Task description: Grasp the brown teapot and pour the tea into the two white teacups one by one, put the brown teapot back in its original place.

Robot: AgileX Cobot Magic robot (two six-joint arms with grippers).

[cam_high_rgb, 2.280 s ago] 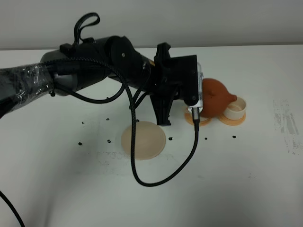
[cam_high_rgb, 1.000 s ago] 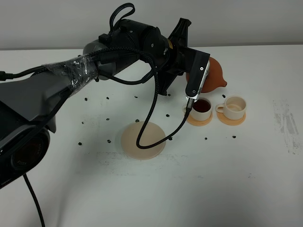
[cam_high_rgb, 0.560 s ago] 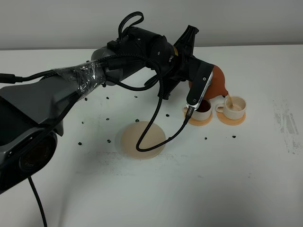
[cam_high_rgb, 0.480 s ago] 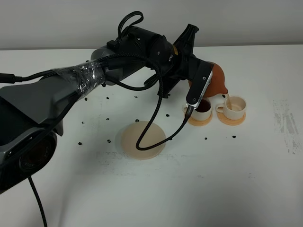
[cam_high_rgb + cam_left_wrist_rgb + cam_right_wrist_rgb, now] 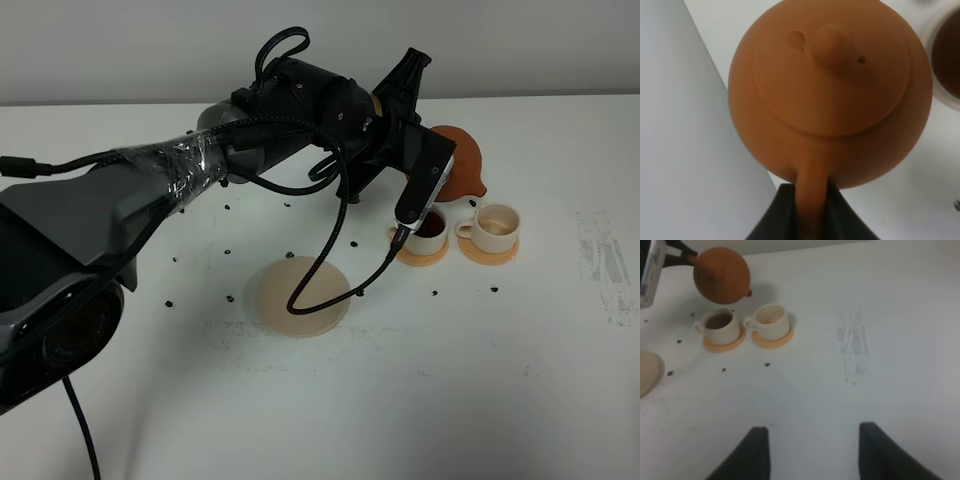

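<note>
My left gripper (image 5: 438, 152) is shut on the straight handle of the brown teapot (image 5: 464, 168), holding it in the air just behind the two white teacups. In the left wrist view the teapot (image 5: 830, 95) fills the frame, its handle pinched between the black fingers (image 5: 785, 215). The left teacup (image 5: 430, 227) holds dark tea; the right teacup (image 5: 497, 227) looks pale tan inside. The spout hangs above the gap between the cups, with no stream showing. The beige disc (image 5: 302, 295) lies bare. My right gripper (image 5: 812, 452) is open, near the table's front, far from the cups (image 5: 720, 326) (image 5: 771, 320).
Each cup stands on a small orange coaster (image 5: 490, 256). Small black specks (image 5: 228, 252) dot the table around the disc and the cups. A black cable (image 5: 330, 270) hangs from the left arm over the disc. A scuffed patch (image 5: 852, 347) marks the table to the right.
Half a second ago the teapot was tipped with a stream falling into the right cup. It has since lifted slightly and tilted back, and the stream has stopped.
</note>
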